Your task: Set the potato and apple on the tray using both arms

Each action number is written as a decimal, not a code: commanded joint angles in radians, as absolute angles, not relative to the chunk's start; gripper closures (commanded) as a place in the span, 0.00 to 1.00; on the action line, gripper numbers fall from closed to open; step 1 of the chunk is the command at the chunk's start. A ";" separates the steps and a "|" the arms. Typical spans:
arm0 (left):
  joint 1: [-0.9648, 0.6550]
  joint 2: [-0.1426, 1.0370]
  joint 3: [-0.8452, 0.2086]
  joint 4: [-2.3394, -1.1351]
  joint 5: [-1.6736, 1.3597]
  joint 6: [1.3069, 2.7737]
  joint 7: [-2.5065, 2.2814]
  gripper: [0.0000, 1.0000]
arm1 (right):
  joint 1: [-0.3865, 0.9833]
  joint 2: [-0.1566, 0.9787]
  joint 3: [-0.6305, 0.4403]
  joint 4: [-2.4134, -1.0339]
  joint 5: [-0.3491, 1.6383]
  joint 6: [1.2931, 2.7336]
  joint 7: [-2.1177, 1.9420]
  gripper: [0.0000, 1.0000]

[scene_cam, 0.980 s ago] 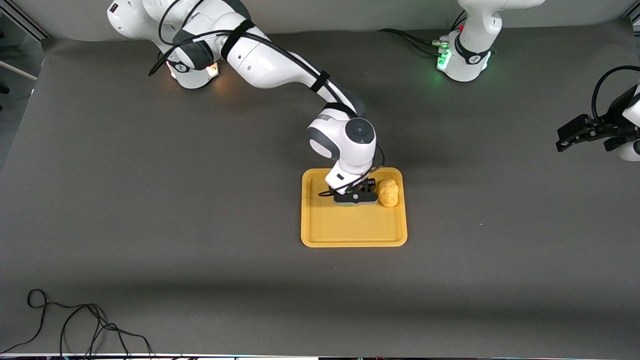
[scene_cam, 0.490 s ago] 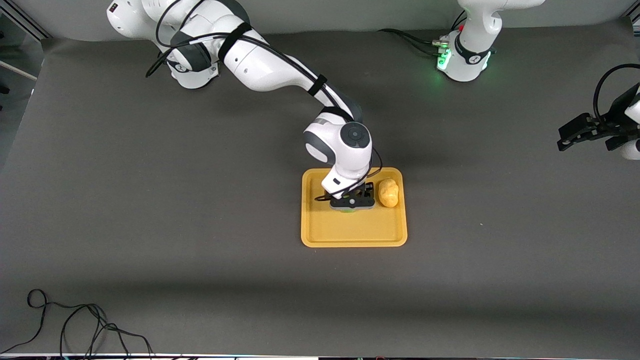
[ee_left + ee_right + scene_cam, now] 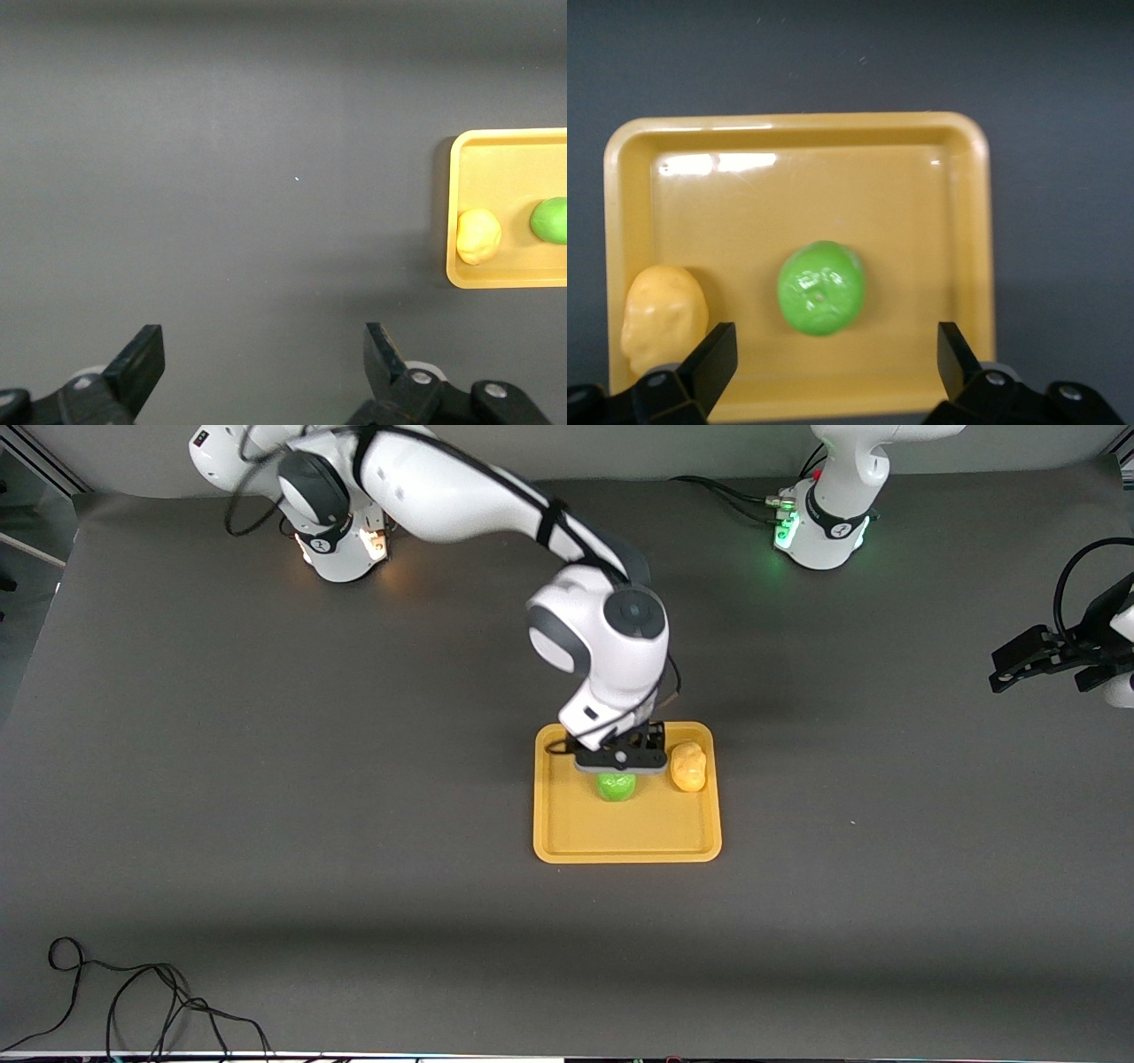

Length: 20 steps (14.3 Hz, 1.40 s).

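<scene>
- The right gripper (image 3: 619, 762), at frame centre, is held above the tray (image 3: 567, 841) with fingers spread and nothing gripped.
- The apple (image 3: 616, 786) is seated on the tray, beside the potato (image 3: 688, 767); both placements are judged complete.
- The left gripper (image 3: 1032, 661), at the right edge, is parked with fingers spread.

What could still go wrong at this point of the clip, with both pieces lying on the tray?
The apple is round and lies free on the tray, directly under the open right tool; a dip or sideways swing could nudge it rolling against the low rim. The potato lies beside that tool, close to the rim, so it might get clipped too. The left tool waits open over bare table and poses little risk.
</scene>
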<state>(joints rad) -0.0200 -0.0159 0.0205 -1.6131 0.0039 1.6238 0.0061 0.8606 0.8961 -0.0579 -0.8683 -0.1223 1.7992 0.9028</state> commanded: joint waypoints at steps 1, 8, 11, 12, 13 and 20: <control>-0.025 -0.015 0.025 -1.594 0.003 1.603 0.020 0.00 | 0.802 0.758 -0.052 -0.905 -0.113 1.654 0.786 0.00; -0.026 -0.017 0.021 -1.588 -0.003 1.595 0.009 0.00 | 0.580 0.257 -0.069 -1.375 -0.112 1.557 0.473 0.00; -0.028 -0.015 0.021 -1.580 0.001 1.585 0.020 0.00 | 0.470 0.146 -0.087 -1.494 -0.109 1.574 0.330 0.00; -0.028 -0.015 0.021 -1.575 0.011 1.582 0.021 0.00 | 0.422 0.118 -0.090 -1.514 -0.109 1.575 0.265 0.00; -0.028 -0.015 0.017 -1.574 0.015 1.580 0.021 0.00 | 0.372 0.095 -0.091 -1.529 -0.109 1.575 0.199 0.00; -0.026 -0.015 0.003 -1.572 0.037 1.582 0.021 0.00 | 0.019 0.060 -0.066 -1.548 -0.026 1.577 -0.152 0.00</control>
<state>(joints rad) -0.0211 -0.0159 0.0078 -1.5909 0.0201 1.6046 0.0085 0.0765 0.0869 -0.0926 -1.5153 -0.0524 1.5565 -0.1093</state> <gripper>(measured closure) 0.000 0.000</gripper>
